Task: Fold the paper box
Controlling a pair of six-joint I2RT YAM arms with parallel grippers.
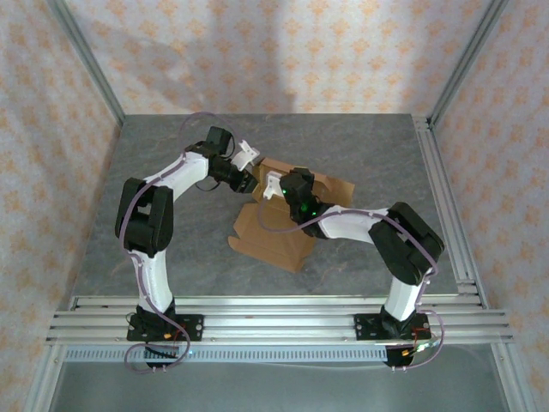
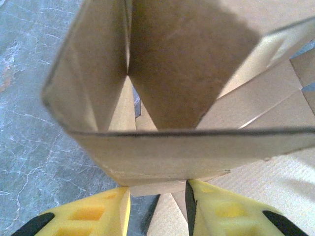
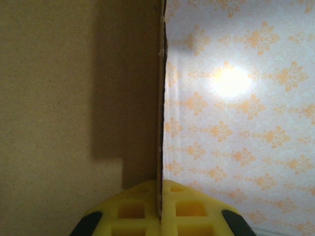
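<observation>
We see the right gripper (image 3: 160, 196) pinched on an upright flap of the paper box (image 1: 273, 239) — the left gripper (image 2: 158, 191) straddles a folded wall; clamped or not, we cannot tell.

Glare is glowing on the wallpaper (image 3: 236, 123) at two o'clock; the paper box (image 2: 172, 73) is blurring close up.

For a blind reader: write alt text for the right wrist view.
The yellow right gripper is shut on the thin edge of the paper box. Brown cardboard spreads to the left; on the right is a wall with orange floral paper and a bright glare spot.
</observation>
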